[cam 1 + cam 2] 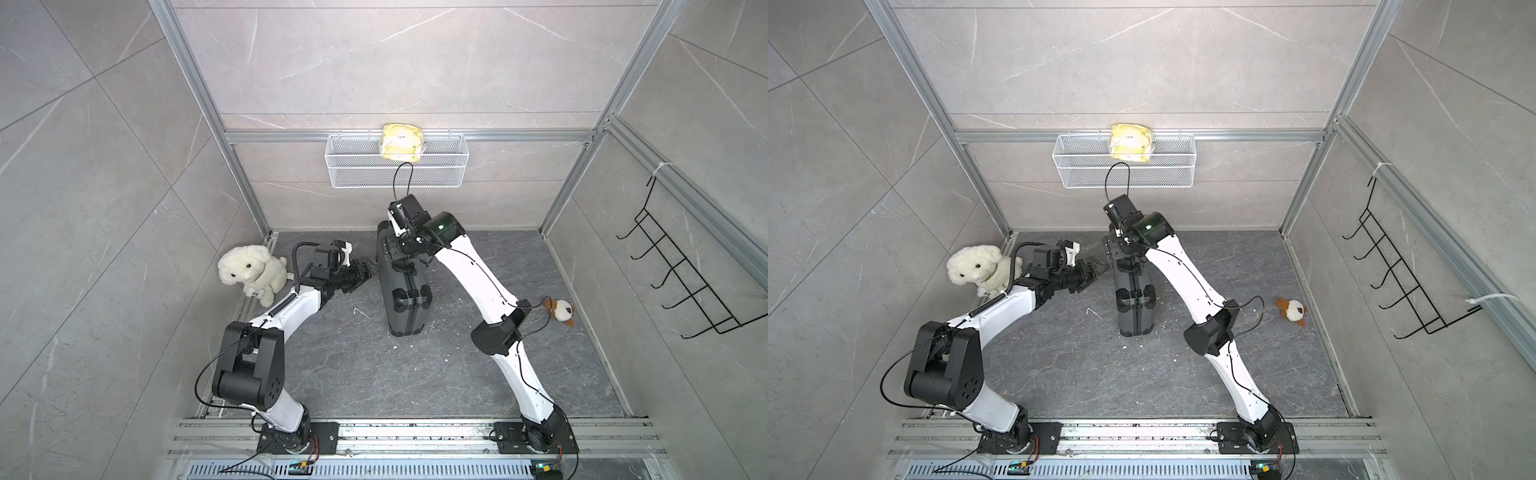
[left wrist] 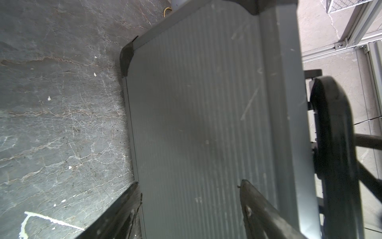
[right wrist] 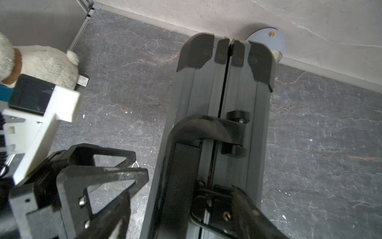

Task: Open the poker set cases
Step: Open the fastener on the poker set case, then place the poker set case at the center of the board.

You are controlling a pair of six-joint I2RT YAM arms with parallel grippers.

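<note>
None of the opening appears done: the seam (image 3: pixel 224 82) along the top edge of the poker set case (image 1: pixel 405 316) is seen shut. The case is stood upright on a narrow edge mid-table (image 1: pixel 374 382), handle (image 3: pixel 186 132) up. The left gripper (image 1: pixel 368 272) is spread and empty, just beside the broad ribbed face, prob. as a brace. Both fingers of the right gripper (image 1: pixel 409 257) are shown, one at a black fitting (image 3: pixel 208 196), likely a latch. Its jaws are open. Latches and lid are judged left to do.
</note>
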